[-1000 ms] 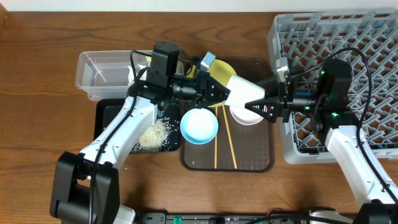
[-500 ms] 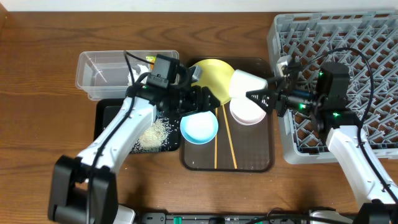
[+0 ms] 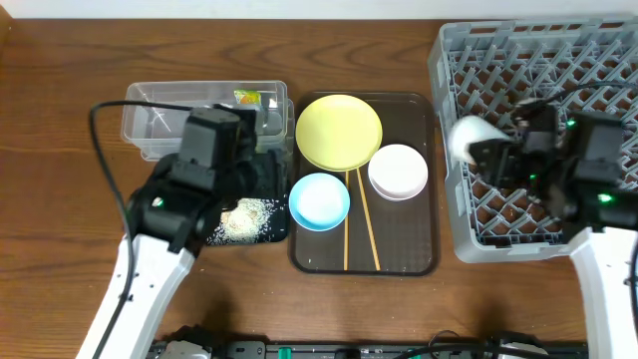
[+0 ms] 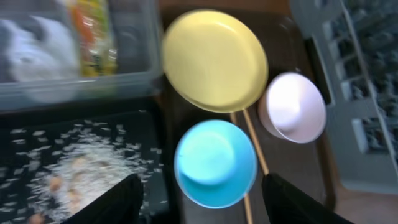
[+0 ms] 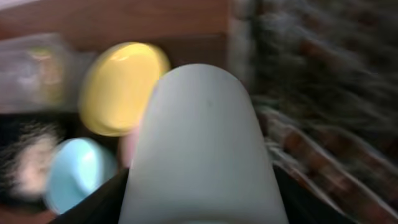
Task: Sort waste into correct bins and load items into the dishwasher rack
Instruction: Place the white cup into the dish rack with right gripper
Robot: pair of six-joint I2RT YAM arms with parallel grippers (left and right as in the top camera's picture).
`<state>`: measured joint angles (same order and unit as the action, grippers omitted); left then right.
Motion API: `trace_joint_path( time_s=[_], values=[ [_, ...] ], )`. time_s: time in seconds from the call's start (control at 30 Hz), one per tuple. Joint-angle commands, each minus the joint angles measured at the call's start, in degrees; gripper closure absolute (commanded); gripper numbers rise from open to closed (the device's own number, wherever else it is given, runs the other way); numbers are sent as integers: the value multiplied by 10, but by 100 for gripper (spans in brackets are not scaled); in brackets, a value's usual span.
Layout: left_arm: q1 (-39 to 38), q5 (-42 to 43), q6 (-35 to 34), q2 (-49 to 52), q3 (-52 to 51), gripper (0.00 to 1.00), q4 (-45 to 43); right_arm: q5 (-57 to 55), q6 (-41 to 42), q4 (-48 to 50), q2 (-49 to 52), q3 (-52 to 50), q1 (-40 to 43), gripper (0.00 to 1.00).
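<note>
overhead: white cup (image 3: 467,136) lies sideways (long axis left-right), rounded end leftward.

Your right gripper (image 3: 490,152) has drawn back off the dark brown serving tray (image 3: 419,249). The small white cup (image 3: 467,135) in its fingers (image 5: 102,202), earlier above the white bowl (image 3: 399,172), now hangs over the left edge of the dishwasher rack (image 3: 444,60). That wrist view is blurred, so the grip only seems firm. Your left gripper (image 4: 200,186) has withdrawn from mid-tray toward the black tray (image 4: 25,127). The yellow plate (image 3: 339,132), half covered before, now shows whole.
</note>
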<state>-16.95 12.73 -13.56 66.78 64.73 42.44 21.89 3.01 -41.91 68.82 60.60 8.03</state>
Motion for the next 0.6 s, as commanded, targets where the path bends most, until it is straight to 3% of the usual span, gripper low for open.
trace_joint_path(
  time_s=[0.0,0.17,0.27,0.57],
  values=[
    [19,-38,8,-16,7,35,5,-173,-5,-54,-2,56,21,64],
    [37,-38,6,-16,7,35,8,-261,-2,-103,13,85,42,63],
    [37,-38,6,-15,7,35,8,-282,0,-128,37,85,58,60],
    [37,-38,6,-14,7,35,11,-323,17,-151,140,83,90,63]
  ],
)
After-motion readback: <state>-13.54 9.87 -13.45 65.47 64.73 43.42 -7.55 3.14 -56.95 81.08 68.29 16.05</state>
